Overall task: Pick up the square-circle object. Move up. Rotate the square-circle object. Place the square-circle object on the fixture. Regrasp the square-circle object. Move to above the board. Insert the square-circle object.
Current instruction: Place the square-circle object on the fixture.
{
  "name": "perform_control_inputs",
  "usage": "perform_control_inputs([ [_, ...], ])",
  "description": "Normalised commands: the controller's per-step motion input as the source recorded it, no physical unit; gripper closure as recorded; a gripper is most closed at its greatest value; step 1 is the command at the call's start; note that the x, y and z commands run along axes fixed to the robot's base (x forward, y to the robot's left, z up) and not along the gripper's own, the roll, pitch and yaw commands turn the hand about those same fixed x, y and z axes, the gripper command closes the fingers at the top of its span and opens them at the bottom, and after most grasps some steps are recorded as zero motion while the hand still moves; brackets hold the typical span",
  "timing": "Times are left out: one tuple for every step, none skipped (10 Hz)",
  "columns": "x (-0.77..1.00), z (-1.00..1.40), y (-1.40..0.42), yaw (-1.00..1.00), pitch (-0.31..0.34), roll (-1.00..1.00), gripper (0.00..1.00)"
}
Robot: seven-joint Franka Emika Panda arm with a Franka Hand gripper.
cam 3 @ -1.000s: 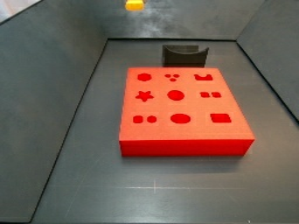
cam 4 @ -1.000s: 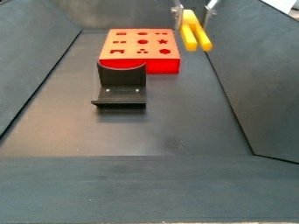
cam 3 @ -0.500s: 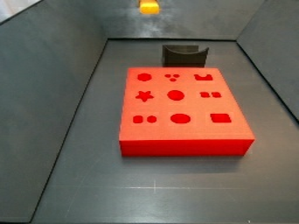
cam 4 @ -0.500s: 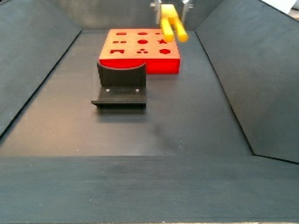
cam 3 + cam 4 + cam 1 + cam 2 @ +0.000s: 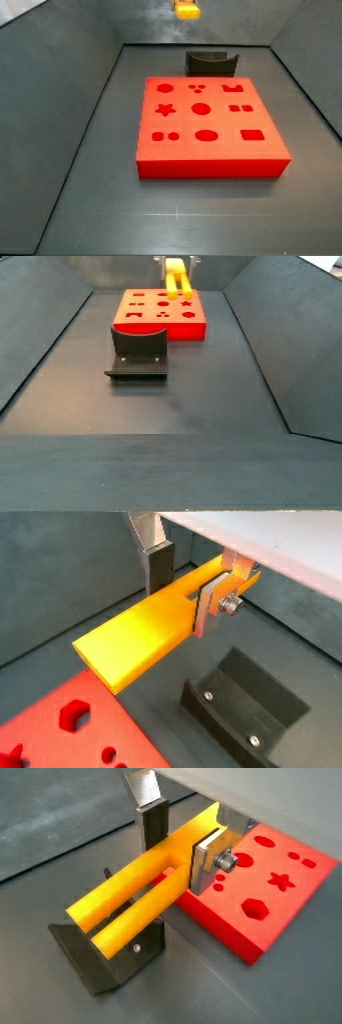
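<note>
My gripper (image 5: 183,590) is shut on the square-circle object (image 5: 140,634), a slim yellow-orange bar that lies crosswise between the fingers; both wrist views show it (image 5: 134,903). It hangs in the air above the fixture (image 5: 247,707), a dark notched bracket that also shows in the wrist view (image 5: 114,958). The red board (image 5: 207,125) with shaped holes lies flat in front of the fixture (image 5: 211,63). In the side views the object shows, at the top edge (image 5: 187,10) and above the board's far end (image 5: 177,278). The gripper itself is out of frame in one; in the other its fingers show at the top edge.
Dark sloping walls (image 5: 80,90) enclose the grey floor on both sides. The fixture (image 5: 138,351) stands a small gap away from the board (image 5: 163,311) at one short end. Bare floor (image 5: 174,426) stretches away from the fixture on its other side.
The held object has moved sideways across the top of both side views, from beside the board to over it near the fixture. The board and fixture have not moved.
</note>
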Motion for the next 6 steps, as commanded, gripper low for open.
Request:
perform_control_inputs([
  [1.00, 0.01, -0.11, 0.03, 0.153, -0.06, 1.00],
  [1.00, -0.01, 0.50, -0.11, -0.005, -1.00, 1.00],
  [1.00, -0.02, 0.55, -0.12, -0.003, -1.00, 1.00],
  [0.88, -0.01, 0.40, -0.12, 0.011, -1.00, 1.00],
  [0.82, -0.01, 0.28, -0.12, 0.022, -1.00, 1.00],
  [0.71, 0.00, 0.13, -0.12, 0.041, -1.00, 1.00],
])
